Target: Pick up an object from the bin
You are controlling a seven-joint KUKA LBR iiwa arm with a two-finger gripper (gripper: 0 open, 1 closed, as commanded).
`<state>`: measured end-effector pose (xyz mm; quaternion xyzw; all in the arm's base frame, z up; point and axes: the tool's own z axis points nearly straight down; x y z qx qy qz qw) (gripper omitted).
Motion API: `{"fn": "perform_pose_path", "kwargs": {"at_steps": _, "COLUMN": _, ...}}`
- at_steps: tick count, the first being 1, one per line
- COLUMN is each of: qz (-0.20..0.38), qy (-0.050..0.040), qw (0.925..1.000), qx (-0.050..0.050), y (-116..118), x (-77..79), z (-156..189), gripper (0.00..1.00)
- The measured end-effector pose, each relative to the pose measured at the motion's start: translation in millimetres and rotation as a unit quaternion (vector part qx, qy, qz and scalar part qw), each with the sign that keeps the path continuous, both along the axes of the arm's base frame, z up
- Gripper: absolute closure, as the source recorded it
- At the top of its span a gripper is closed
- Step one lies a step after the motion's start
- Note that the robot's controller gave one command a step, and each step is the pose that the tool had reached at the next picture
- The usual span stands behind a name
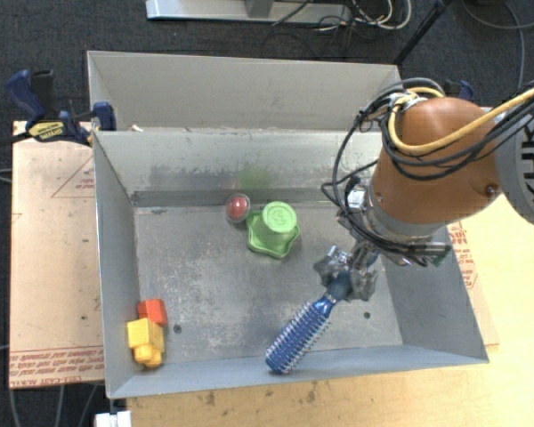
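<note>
Grey bin (196,283) holds brush (298,336), cup (272,229), ball (238,206), blocks (147,333).

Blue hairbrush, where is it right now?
In the camera view, the blue hairbrush lies slanted near the bin's front wall, right of middle, its handle pointing up at the gripper.

From my station, the thing at issue is a blue hairbrush (298,334), long and slim, with a bristled head speckled blue and pale and a darker blue handle. It lies on the floor of the grey bin (205,301), in the near right part, set on a diagonal. The head points toward the near wall and comes just beside it. The handle runs up and to the right, its end reaching under the gripper (349,278). I cannot tell whether that end is lifted off the floor.
</note>
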<state>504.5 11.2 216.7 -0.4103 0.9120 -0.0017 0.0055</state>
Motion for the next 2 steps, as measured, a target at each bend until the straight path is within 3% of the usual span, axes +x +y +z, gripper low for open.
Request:
{"fn": "perform_pose_path", "kwargs": {"at_steps": 1, "qz": -0.083, "qy": 0.0049, "qw": 0.9966, "qx": 0.000, "y": -31, "x": 23.5, "z": -24, "gripper": 1.00}}
{"fn": "perform_pose_path", "kwargs": {"at_steps": 2, "qz": 0.115, "qy": 0.0028, "qw": 0.9934, "qx": -0.001, "y": -37, "x": 29.5, "z": 26, "gripper": 1.00}}
